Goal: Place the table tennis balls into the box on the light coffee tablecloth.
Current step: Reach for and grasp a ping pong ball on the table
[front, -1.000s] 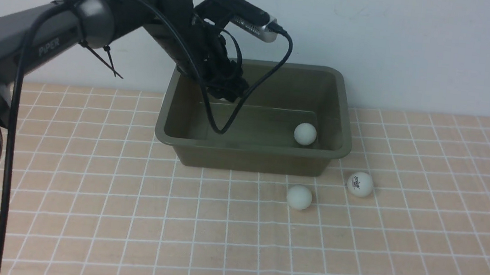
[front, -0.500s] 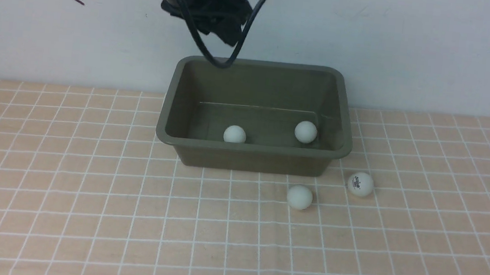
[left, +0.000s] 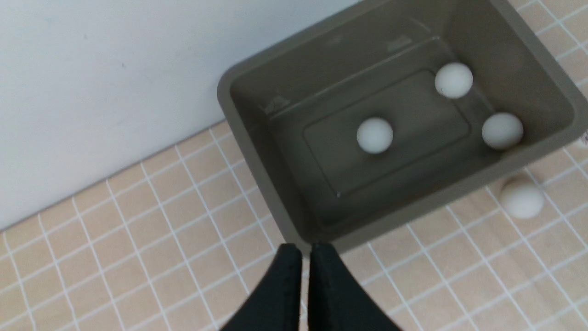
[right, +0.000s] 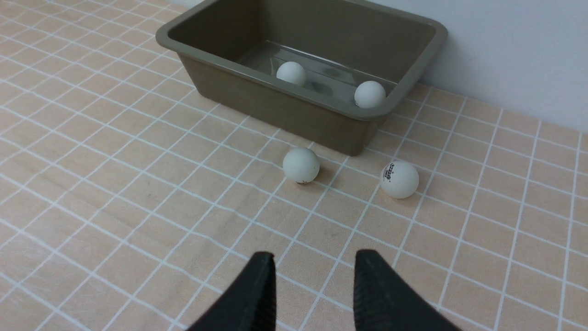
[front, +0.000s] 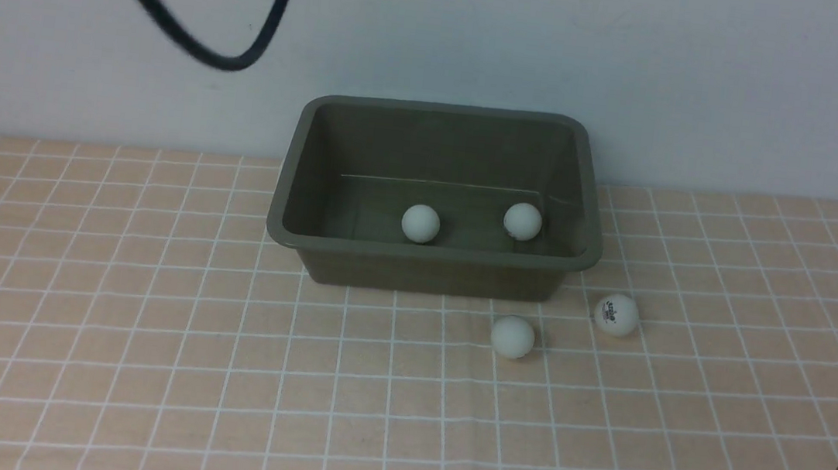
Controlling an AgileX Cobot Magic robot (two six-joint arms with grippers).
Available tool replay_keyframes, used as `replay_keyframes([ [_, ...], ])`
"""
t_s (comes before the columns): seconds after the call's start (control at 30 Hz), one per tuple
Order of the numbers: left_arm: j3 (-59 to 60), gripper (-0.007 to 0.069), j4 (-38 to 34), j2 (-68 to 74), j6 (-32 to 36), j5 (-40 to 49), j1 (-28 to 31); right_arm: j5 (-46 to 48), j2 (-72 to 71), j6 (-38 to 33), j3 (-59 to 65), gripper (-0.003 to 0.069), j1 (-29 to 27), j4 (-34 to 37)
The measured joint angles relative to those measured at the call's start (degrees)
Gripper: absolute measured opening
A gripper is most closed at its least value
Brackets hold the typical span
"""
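While two table tennis balls (front: 512, 337) lie outside the box (front: 430, 274): you are between deliveries, by my reading, and the next pick-up is the step in hand.
Balls inside: three show from the left wrist (left: 375, 134). One sits against the near wall, so the front view shows you only two.
Plain ball (right: 301, 165): on the light coffee tablecloth (front: 144, 331), just beside the box's near wall, toward its right end.
Logo ball (front: 616, 314): on the cloth near the box's near right corner, apart from its neighbour, with the print turned toward the robot.
Left gripper (left: 305, 250): jaws pressed together with nothing between them, high up and left of the box.
Right gripper (right: 316, 263): jaws spread partway and empty, high over the cloth on the robot's side of both loose balls.
Next move: your right arm looks the better placed. Centre the jaws over one ball and come straight down, since a glancing touch would likely send it rolling.
Box axis: its long side runs left to right, parallel to the wall (front: 716, 79), with the mouth facing up.
Ball axis: none, so any approach angle should serve you.
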Motion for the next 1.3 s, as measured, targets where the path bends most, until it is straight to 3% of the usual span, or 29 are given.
replay_keyframes([
  [0.33, 33.8, -0.0038, -9.4, -20.7, 0.8, 0.0, 0.0, -0.5, 0.0, -1.7, 0.0, 0.0231, 0.0, 0.4],
  [0.53, 47.0, -0.0038, -4.8, -31.2, 1.0, -2.6, 0.0, -1.9, 0.4, -8.9, 0.0, 0.0231, 0.0, 8.5],
  [0.67, 50.9, -0.0038, -0.4, -33.6, 0.6, -8.4, 0.0, -0.4, 2.8, -14.6, -0.9, 0.0231, 0.0, 14.0],
  [0.93, 51.5, -0.0038, 0.0, -33.7, 0.4, -14.2, 0.0, 4.7, 15.7, -17.6, -11.3, 0.0231, 0.0, 15.4],
  [1.1, 51.5, -0.0038, -0.9, -33.7, 0.4, -15.0, 0.0, 4.8, 24.5, -15.8, -17.0, 0.0231, 0.0, 12.7],
  [1.3, 51.5, -0.0038, -4.1, -33.7, 0.4, -15.0, 0.0, 7.4, 38.3, -2.3, -25.1, 0.0231, 0.0, -1.3],
])
